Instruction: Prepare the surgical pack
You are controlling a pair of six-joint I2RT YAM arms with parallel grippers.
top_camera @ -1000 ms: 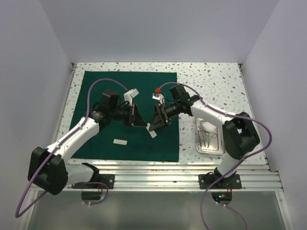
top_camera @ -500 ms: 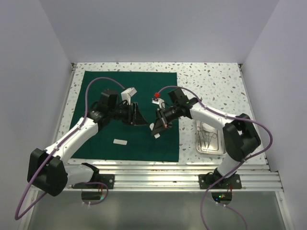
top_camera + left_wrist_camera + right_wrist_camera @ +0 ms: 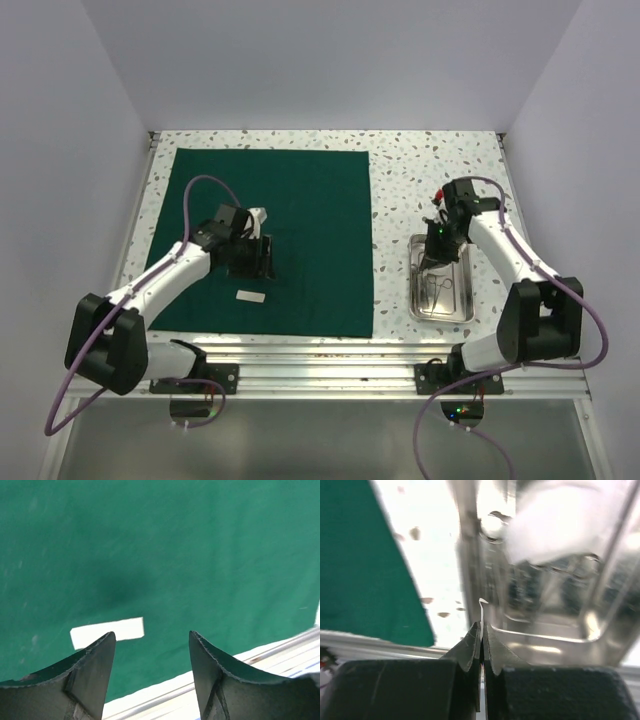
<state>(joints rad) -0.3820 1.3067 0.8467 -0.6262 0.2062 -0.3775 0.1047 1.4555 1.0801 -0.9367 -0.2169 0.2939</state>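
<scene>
Top external: flat square dark green cloth [image 3: 310, 200] lies on speckled table [image 3: 430, 160], shiny steel tray [image 3: 440, 318] near its right edge; left gripper [image 3: 266, 258] gapes empty above the cloth; only right wrist shows right gripper [image 3: 482, 626] clenched on a thin white sliver [image 3: 481, 607]

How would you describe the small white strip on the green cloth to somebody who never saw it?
Find the dark green cloth on the table's left side. Between the left gripper and the cloth's near edge lies a small white strip. Nothing else pale lies on the cloth.
</scene>
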